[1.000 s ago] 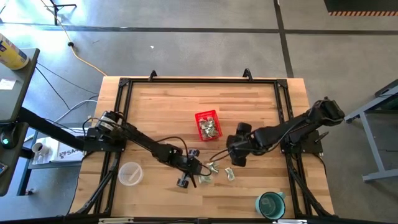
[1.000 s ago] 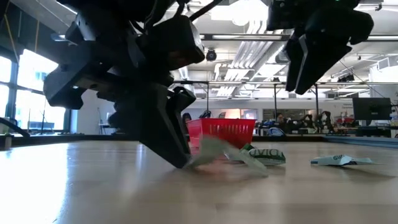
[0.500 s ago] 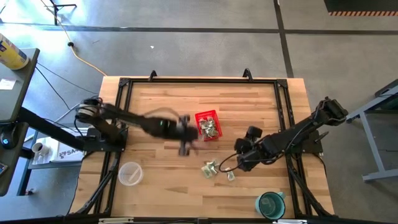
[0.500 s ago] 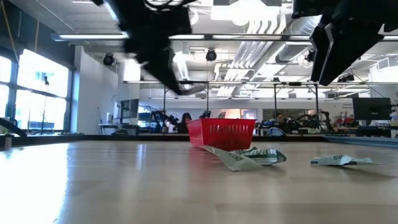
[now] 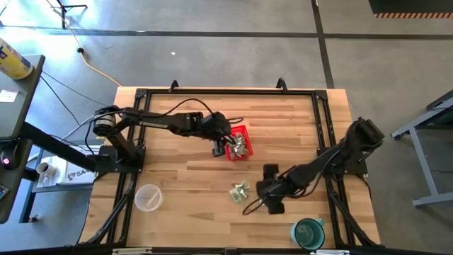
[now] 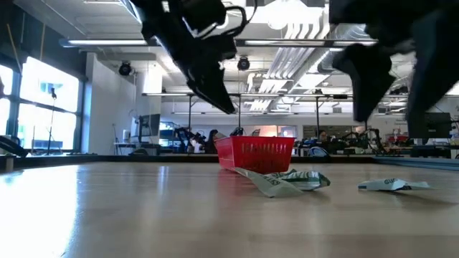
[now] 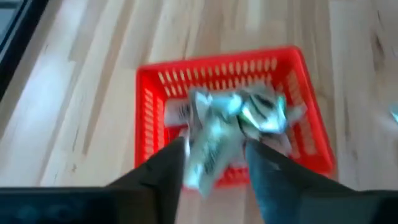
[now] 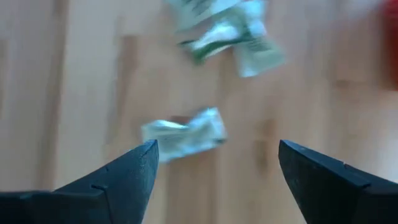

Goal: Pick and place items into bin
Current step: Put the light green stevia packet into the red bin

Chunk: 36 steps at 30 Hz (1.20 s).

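Note:
The red basket (image 5: 236,131) stands mid-table with several green-and-white wrapped pieces (image 5: 241,147) in it. My left gripper (image 5: 220,146) hangs over the basket's left side, opening to let go of one wrapped piece (image 7: 214,140). My right gripper (image 5: 267,193) is open, above the table near the front. One loose piece (image 8: 183,134) lies on the wood between and beyond its fingers. A small cluster of pieces (image 5: 239,190) lies to its left. The low view shows the basket (image 6: 254,152), the cluster (image 6: 287,179) and the single piece (image 6: 393,185). My left gripper lets the wrapped piece (image 7: 200,158) go from between its two fingers, which come from above, slanting down toward the basket. The piece is let go and drops crumpled into the basket at its near wall (image 7: 149,112).
A clear plastic cup (image 5: 148,197) stands at the front left and a teal cup (image 5: 308,231) at the front right. A black frame (image 5: 226,92) runs round the tabletop. Bare wood lies between the basket and the cups.
My left gripper has lifted a wrapped piece off the table near the front middle and carried it up and toward the far edge, to above the basket. My right gripper has gone toward the near edge and down, over the single loose piece.

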### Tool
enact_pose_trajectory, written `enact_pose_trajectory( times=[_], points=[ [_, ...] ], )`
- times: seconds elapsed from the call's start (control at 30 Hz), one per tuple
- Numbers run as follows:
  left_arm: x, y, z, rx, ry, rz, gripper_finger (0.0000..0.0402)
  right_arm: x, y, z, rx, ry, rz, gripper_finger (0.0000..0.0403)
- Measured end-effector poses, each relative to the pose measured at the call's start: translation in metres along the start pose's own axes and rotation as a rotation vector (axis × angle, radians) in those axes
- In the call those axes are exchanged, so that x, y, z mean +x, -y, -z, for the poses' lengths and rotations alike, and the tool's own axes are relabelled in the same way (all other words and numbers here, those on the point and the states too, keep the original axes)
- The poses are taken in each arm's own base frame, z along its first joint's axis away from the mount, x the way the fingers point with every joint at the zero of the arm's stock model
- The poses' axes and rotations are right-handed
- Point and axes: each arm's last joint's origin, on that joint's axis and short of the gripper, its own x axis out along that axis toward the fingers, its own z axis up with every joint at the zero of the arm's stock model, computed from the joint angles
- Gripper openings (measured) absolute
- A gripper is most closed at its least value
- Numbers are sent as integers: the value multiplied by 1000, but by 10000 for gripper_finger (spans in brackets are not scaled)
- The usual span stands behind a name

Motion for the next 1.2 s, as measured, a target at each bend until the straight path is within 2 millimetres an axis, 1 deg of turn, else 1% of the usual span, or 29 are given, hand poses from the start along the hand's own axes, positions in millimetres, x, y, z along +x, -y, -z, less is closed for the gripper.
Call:
enact_pose_trajectory(
  times=[0.07, 0.13, 0.2, 0.27, 0.37, 0.47, 0.63, 0.7, 0.8, 0.9, 0.97, 1.03, 1.07, 1.13, 1.2],
  points=[
    [-13, 7, -3, 14, -40, 7, 232, 13, -7, 1, 30, -27, -15, 322],
    [-27, 14, -1, 4, -93, 22, 255, 23, -10, 3, 97, -44, -6, 322],
    [-35, 21, 6, -7, -165, 37, 267, 30, -15, 1, 166, -18, 0, 322],
    [-41, 28, 13, -5, -242, 42, 270, 36, -18, 0, 228, 7, 12, 322],
    [-46, 36, 20, 14, -313, 9, 260, 46, -19, 3, 332, -15, 39, 322],
    [-49, 40, 27, 47, -377, -32, 238, 56, -22, 7, 446, -53, 41, 318],
    [-49, 39, 33, 54, -405, -47, 193, 65, -31, 13, 545, -73, 67, 296],
    [-49, 39, 36, 62, -411, -59, 176, 66, -30, 16, 592, -93, 102, 276],
    [-48, 38, 42, 78, -441, -70, 153, 66, -23, 22, 651, -138, 177, 225],
    [-47, 39, 47, 83, -461, -57, 135, 67, -12, 20, 677, -177, 192, 150],
    [-44, 40, 54, 74, -489, -37, 125, 68, -2, 15, 675, -195, 179, 89],
    [-41, 41, 63, 48, -511, -12, 117, 64, 8, 8, 666, -181, 166, 29],
    [-39, 42, 68, 29, -522, 4, 113, 61, 14, 5, 658, -161, 170, 16],
    [-36, 43, 80, -24, -548, 28, 108, 53, 32, -1, 664, -116, 224, 18],
    [-33, 44, 94, -100, -546, 52, 104, 38, 52, -8, 690, -60, 259, 18]
  ],
)
